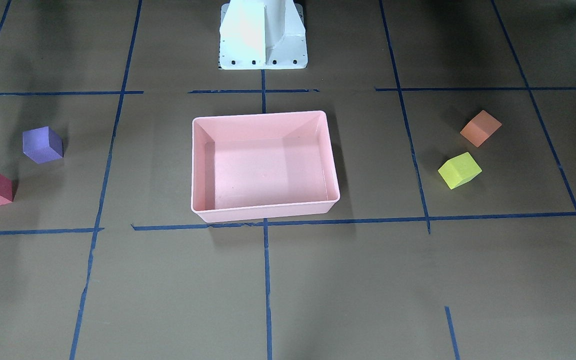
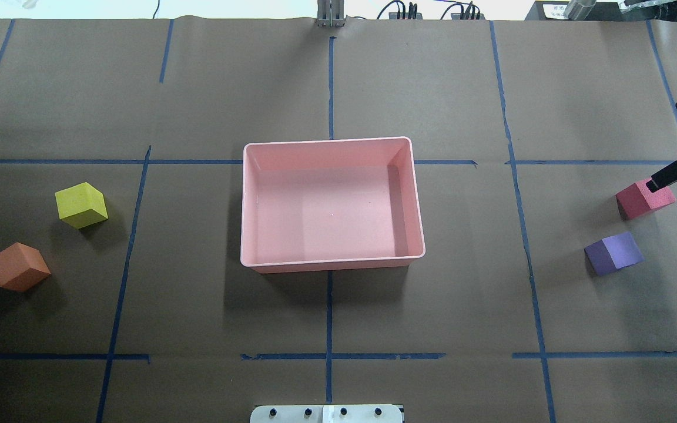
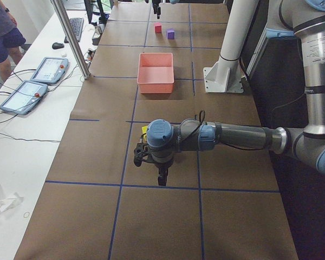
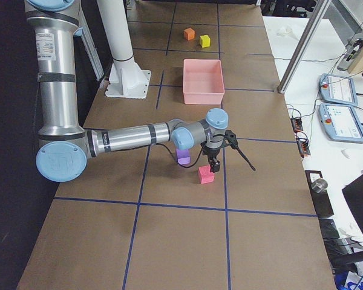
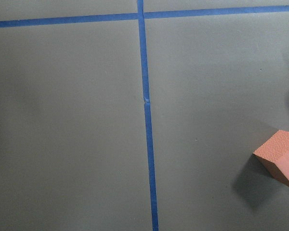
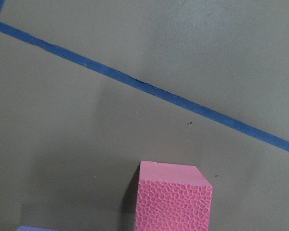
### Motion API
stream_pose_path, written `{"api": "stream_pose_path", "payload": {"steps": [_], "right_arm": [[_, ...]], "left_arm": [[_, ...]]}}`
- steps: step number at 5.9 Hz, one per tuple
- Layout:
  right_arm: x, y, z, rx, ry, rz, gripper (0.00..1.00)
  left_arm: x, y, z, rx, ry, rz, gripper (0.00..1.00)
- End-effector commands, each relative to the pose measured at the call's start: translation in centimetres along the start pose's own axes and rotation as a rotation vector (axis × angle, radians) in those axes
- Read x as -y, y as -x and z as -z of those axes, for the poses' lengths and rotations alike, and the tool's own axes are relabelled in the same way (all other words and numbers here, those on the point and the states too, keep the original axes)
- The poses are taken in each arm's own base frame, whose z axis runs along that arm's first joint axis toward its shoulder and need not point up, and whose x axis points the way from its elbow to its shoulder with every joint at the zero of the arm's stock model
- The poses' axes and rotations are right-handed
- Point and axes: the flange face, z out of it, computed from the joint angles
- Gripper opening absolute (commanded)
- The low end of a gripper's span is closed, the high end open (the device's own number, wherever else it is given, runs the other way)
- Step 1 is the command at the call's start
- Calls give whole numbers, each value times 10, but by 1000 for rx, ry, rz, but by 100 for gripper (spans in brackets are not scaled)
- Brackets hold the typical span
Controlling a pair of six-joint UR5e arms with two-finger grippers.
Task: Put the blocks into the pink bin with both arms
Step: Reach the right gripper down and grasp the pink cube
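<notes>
Nearest the robot's base, the orange block (image 2: 18, 267) lies on its left and the purple (image 2: 615, 252) on its right, both flat on the desk (image 2: 327, 88). The bin (image 2: 332, 265) sits in the middle, mouth up and empty, with its long axis running side to side. Slightly farther out are the yellow-green block (image 2: 81, 204) on the left and the red (image 2: 644, 200) on the right. Being cubes, they have no long axis, and each is turned off the tape grid.

This looks like the opening approach. The right end effector (image 4: 213, 163) hangs at the red block. The left end effector (image 3: 150, 170) hovers high up, off to one side of the orange. I cannot tell whether either is spread or clenched.

Next, the right should probably square up to the red block's faces, straddle it, then close.
</notes>
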Motion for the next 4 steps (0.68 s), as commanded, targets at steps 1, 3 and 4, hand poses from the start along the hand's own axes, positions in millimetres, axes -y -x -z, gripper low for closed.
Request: {"api": "stream_pose_path", "payload": {"steps": [1, 3, 4], "right_arm": [[-6, -7, -35, -40, 53, 6, 100], [-6, -5, -63, -52, 102, 12, 100], [-7, -2, -69, -51, 113, 19, 100]], "left_arm": [[0, 0, 0, 0, 0, -1, 100], [0, 0, 0, 0, 0, -1, 100], [0, -1, 0, 0, -1, -2, 100]]}}
